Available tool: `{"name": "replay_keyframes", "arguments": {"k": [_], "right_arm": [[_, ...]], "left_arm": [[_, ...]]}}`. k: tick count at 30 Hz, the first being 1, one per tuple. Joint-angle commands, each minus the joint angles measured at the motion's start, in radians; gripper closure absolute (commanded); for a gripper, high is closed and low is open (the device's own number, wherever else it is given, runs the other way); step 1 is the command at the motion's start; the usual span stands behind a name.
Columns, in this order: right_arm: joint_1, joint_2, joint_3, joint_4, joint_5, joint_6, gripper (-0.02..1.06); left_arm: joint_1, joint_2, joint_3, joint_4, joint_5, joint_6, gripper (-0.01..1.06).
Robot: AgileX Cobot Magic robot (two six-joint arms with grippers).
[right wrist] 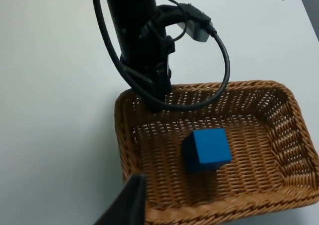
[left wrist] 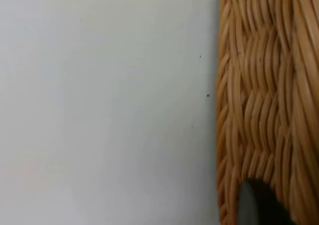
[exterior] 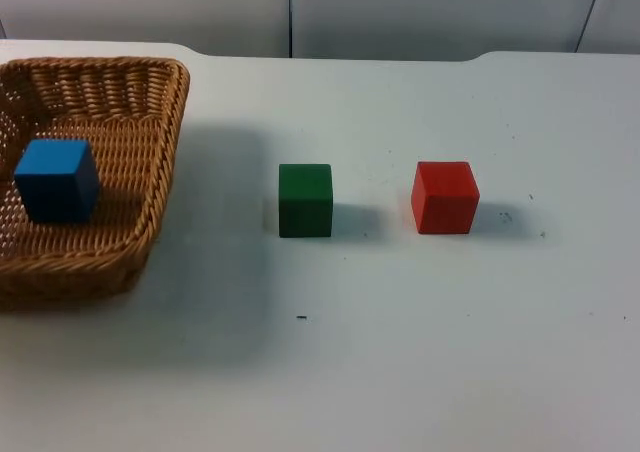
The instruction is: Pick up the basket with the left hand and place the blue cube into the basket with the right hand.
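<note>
White table (exterior: 420, 352) holds basket (exterior: 150, 172), blue cube (exterior: 57, 179) inside, grey wall (exterior: 400, 12) behind.

Green cube (exterior: 305, 200) and red cube (exterior: 445, 197) stand apart, gap between

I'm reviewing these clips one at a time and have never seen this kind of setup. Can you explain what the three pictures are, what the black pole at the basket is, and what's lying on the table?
This is a robot with two black arms working at a white table. One picture comes from a fixed camera looking down on the table; the other two come from cameras on each arm's wrist.

On the table lie a wicker basket, a green cube and a red cube. A blue cube sits inside the basket.

The black pole in the right wrist view is the left arm. Its left end effector reaches down to the basket's rim, and the left wrist view looks closely along the wicker wall. The right end effector hovers above the basket, holding nothing that I can see.
</note>
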Motion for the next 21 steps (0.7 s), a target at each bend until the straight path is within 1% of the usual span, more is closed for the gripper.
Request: {"name": "replay_keyframes", "arguments": {"k": [1, 5, 11, 14, 15, 16, 19, 20, 21], "right_arm": [[-0.004, -0.012, 0.001, 0.006, 0.000, -0.008, -0.01], [-0.004, -0.012, 0.001, 0.006, 0.000, -0.008, -0.01], [-0.004, -0.012, 0.001, 0.006, 0.000, -0.008, -0.01], [-0.004, -0.012, 0.001, 0.006, 0.000, -0.008, -0.01], [-0.004, -0.012, 0.001, 0.006, 0.000, -0.008, -0.01], [-0.004, -0.012, 0.001, 0.006, 0.000, -0.008, -0.01], [-0.004, -0.012, 0.001, 0.006, 0.000, -0.008, -0.01], [-0.004, -0.012, 0.001, 0.006, 0.000, -0.005, -0.01], [-0.004, -0.012, 0.001, 0.006, 0.002, -0.005, -0.01]], "left_arm": [[-0.007, 0.009, -0.008, -0.040, 0.004, 0.023, 1.05], [-0.007, 0.038, -0.008, -0.053, -0.010, 0.078, 1.05], [-0.007, 0.050, -0.008, -0.066, -0.014, 0.097, 1.04], [-0.007, 0.050, -0.008, -0.077, -0.016, 0.125, 0.86], [-0.007, 0.048, -0.008, -0.076, -0.013, 0.126, 0.76], [-0.007, 0.048, -0.008, -0.076, -0.013, 0.126, 0.76], [-0.007, 0.042, -0.008, -0.076, -0.005, 0.126, 0.44], [-0.007, 0.042, -0.008, -0.074, 0.005, 0.126, 0.36], [-0.007, 0.042, -0.008, -0.074, 0.019, 0.126, 0.31]]}}
